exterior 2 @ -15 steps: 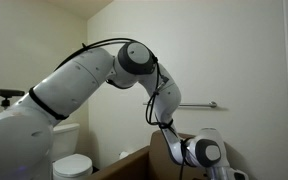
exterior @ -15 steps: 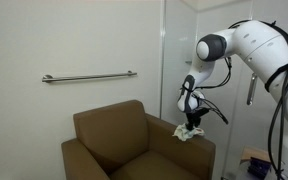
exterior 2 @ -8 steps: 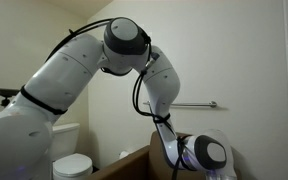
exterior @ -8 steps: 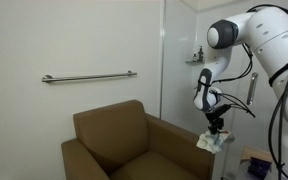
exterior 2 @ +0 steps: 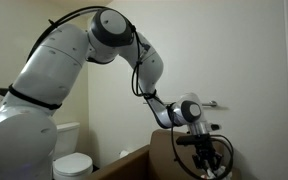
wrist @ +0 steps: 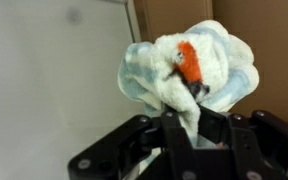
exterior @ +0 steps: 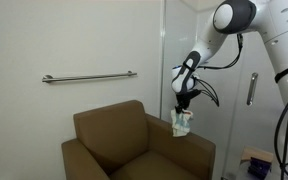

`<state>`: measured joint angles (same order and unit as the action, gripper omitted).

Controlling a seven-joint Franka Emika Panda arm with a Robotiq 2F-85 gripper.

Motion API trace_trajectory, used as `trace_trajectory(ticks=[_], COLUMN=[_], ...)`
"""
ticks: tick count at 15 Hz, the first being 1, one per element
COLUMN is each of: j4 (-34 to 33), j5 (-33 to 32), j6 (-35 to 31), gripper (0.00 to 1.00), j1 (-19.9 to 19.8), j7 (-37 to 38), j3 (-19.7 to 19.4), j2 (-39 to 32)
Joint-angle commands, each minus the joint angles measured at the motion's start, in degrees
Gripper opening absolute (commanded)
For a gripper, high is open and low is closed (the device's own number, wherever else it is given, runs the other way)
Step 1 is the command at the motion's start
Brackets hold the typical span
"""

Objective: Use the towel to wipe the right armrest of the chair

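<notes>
Towel: My towel (wrist: 206,62) is white and pale blue with an orange patch. It hangs down in loose folds. In the wrist view it sticks out past the tips of the gripper (wrist: 184,108).

Grip: The two black fingers (wrist: 216,122) are squeezed in on the top of the towel, with cloth stuffed between them. They hold only the towel.

Where it is: In an exterior view the towel (exterior: 182,124) hangs down from under the gripper (exterior: 182,111). It is up in the air, just above the right armrest (exterior: 192,146), near the back end. I cannot tell if the lowest bit touches it.

Chair: The brown chair (exterior: 119,140) sits against the white wall.

Arm: My white arm (exterior: 246,22) reaches in from above and bends down to the chair.

Around: A metal bar (exterior: 89,77) is on the wall above the chair. A glass door (exterior: 234,90) stands just beside the armrest. A toilet (exterior 2: 72,164) shows in an exterior view.
</notes>
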<state>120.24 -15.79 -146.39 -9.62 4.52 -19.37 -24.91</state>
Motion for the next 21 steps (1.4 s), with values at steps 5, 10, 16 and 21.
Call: trace_trajectory(ticks=[5,10,16,21], j4=[-9.9,-12.3,-3.6,7.1], j5=[-0.3,7.7,5.6,-1.1], j6=[-23.9,-20.0,-15.3,-5.7], gripper=[0.07,0.07,0.07,0.07], j1=[5.4,0.9,-2.2,-1.3], j7=[14.6,9.5,-0.4,-6.9], j3=[-4.5,-2.2,-3.0,-11.1], j2=[-15.3,-25.8,-21.0,-11.6])
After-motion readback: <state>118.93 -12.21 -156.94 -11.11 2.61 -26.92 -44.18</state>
